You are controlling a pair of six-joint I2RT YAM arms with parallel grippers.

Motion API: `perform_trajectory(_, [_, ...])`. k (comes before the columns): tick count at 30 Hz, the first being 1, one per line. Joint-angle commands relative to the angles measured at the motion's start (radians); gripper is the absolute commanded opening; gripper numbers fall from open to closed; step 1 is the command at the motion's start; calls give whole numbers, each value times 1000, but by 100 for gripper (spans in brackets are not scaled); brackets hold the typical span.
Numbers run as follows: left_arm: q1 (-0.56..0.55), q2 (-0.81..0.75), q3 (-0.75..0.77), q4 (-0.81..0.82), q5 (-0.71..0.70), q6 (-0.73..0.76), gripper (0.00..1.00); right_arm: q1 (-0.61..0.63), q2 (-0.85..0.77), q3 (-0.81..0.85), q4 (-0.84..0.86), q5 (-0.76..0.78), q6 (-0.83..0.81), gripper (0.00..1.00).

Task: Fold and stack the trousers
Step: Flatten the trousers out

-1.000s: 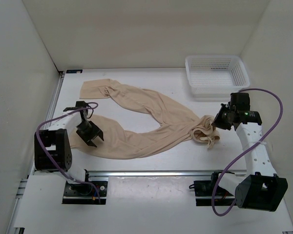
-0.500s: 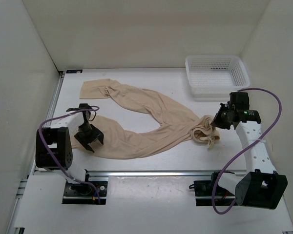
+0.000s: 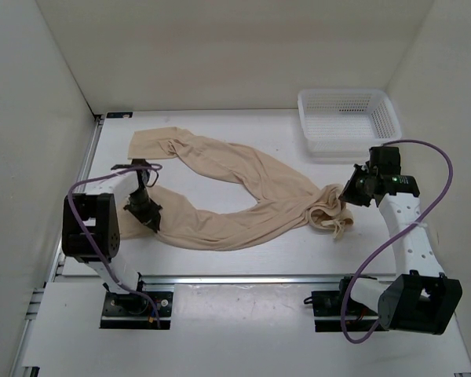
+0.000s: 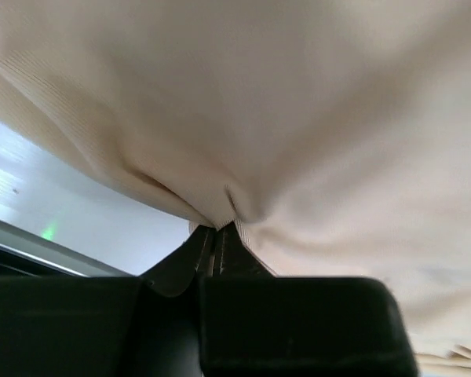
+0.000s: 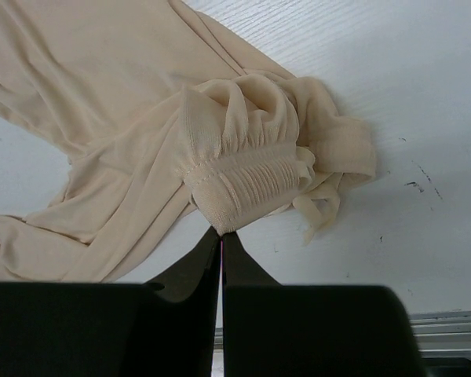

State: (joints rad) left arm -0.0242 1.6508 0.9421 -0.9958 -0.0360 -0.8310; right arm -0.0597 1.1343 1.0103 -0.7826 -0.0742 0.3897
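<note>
White table [image 3: 275, 255]. Limp thin trousers [image 3: 235, 169], likely slippery: left gripper [image 4: 217, 229] pinches leg fold at fingertips, right gripper [image 5: 220, 238] nips elastic waistband [image 5: 247, 184], probably firmest hold.

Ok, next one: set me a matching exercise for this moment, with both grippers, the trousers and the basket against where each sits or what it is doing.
Things:
1. left gripper
2. right gripper
3. trousers
4. white mesh basket

Places or states:
A. at the far right corner of the table
B. shut on the gathered elastic waistband
C. shut on a pinch of plain leg fabric
D. lying in a bent shape between the two arms

Pairs: 1-C, 2-B, 3-D, 4-A
</note>
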Motion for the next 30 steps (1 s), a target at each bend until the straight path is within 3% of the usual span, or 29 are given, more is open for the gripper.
perform_trajectory(1, [-2,-19,179,-35,-77,26,10,-3,28,94,37,1,5,0])
perform_trajectory(9, [35,144,974,-306,-79,53,10,-23,271,488,-1,37,-5,0])
perform_trajectory(13, [95,124,1138,-316,-6,44,10,-23,308,657,-43,25,-5,0])
perform_trajectory(18, [144,54,1106,-316,13,50,10,-32,222,599,-75,36,-24,0])
perform_trajectory(26, [289,-189,780,-316,-2,190,10,-32,-123,386,-188,122,-25,0])
perform_trajectory(30, [333,-336,764,-325,-17,231,10,-32,-247,408,-294,203,14,0])
